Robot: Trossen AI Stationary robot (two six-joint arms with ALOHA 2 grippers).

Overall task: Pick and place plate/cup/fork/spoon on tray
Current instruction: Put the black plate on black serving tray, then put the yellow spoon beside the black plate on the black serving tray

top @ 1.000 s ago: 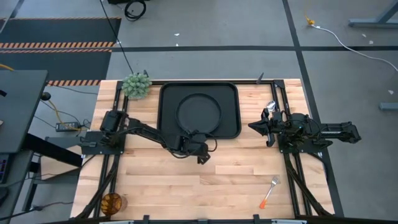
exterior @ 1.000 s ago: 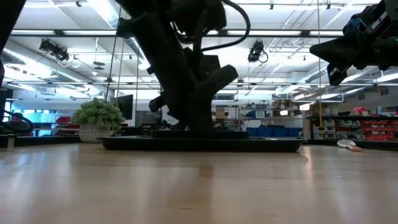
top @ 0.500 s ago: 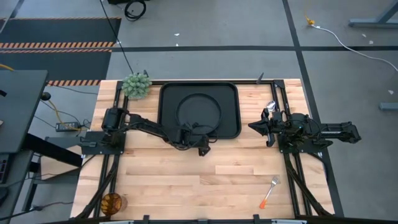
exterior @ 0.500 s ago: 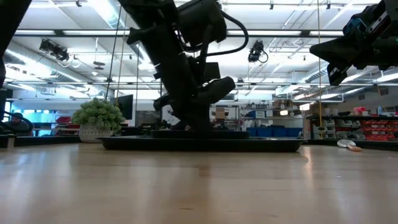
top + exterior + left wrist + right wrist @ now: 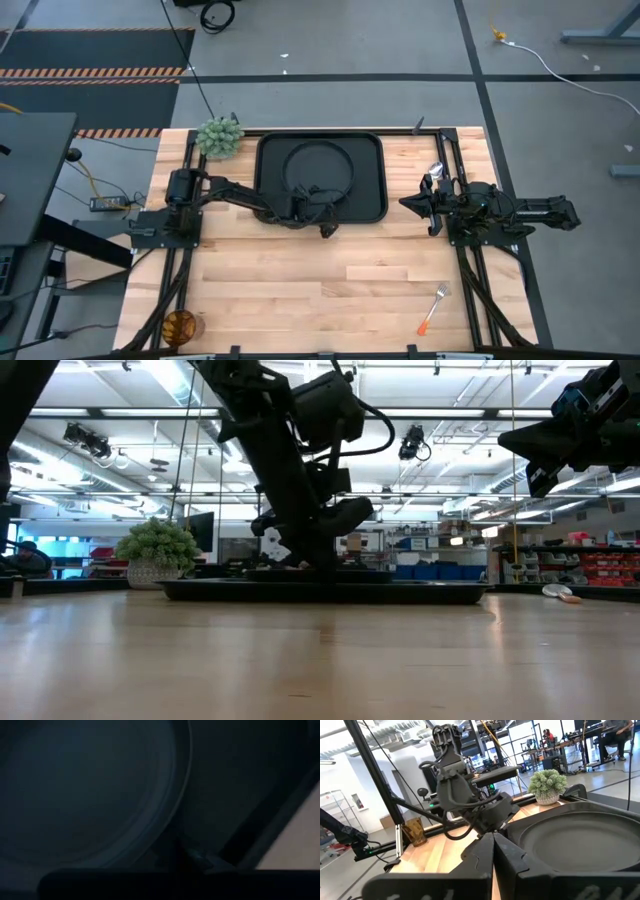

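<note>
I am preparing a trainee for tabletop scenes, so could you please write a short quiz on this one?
1. True or false: the round matte-black plate lies inside the large black rounded-square tray.
2. Which thing stands at the bottom-left corner of the table in the high view? A) the translucent amber cup B) the orange-handled fork C) the green plant ball
3. Short answer: which arm's gripper is at the tray's edge by the plate?

Key: 1 true. 2 A. 3 the left gripper; the right gripper waits beside the tray.
</note>
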